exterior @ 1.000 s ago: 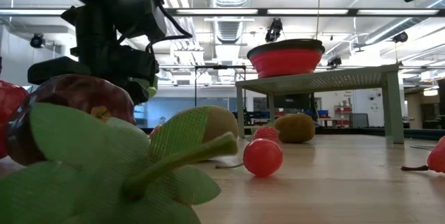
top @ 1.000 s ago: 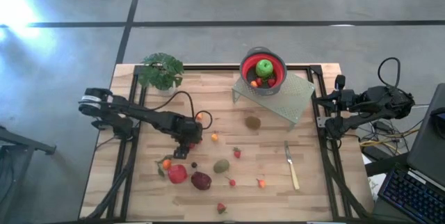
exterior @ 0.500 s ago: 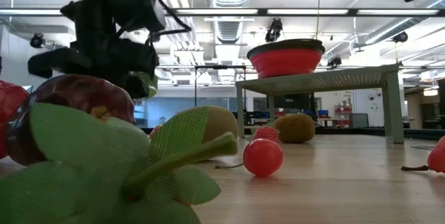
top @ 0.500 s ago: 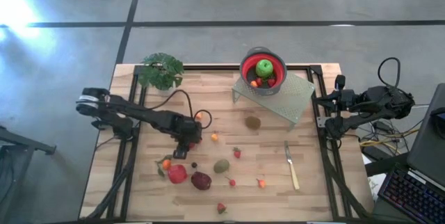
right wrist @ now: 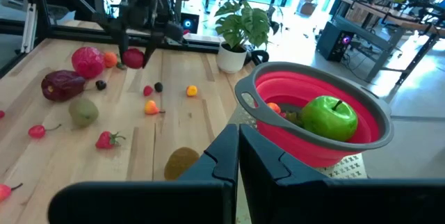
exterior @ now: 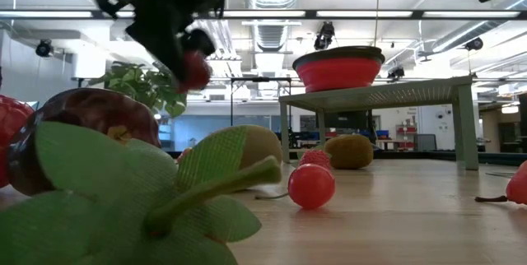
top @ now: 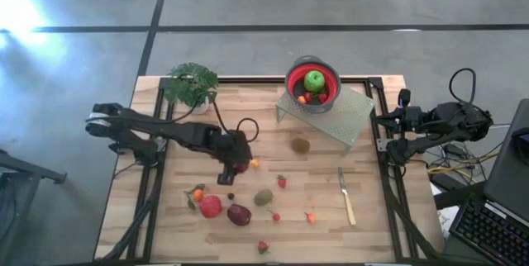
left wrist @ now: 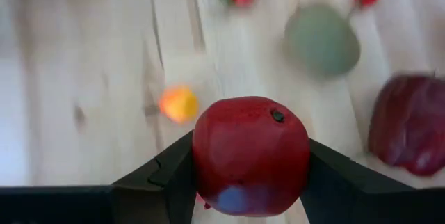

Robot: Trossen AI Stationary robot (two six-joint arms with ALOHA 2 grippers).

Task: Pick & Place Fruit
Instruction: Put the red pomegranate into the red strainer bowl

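Left wrist view gives us the left gripper [left wrist: 247,175] with its dark fingers [left wrist: 156,175] clamped on both sides of a small red fruit [left wrist: 250,156], which fills the lower centre of the frame above the wooden table [left wrist: 83,78]. From overhead we find that gripper [top: 234,163] left of centre. The red bowl [top: 313,80], upper centre, holds a green apple [top: 314,80]. At the right edge, the right gripper [top: 395,119] sits fully closed and empty.
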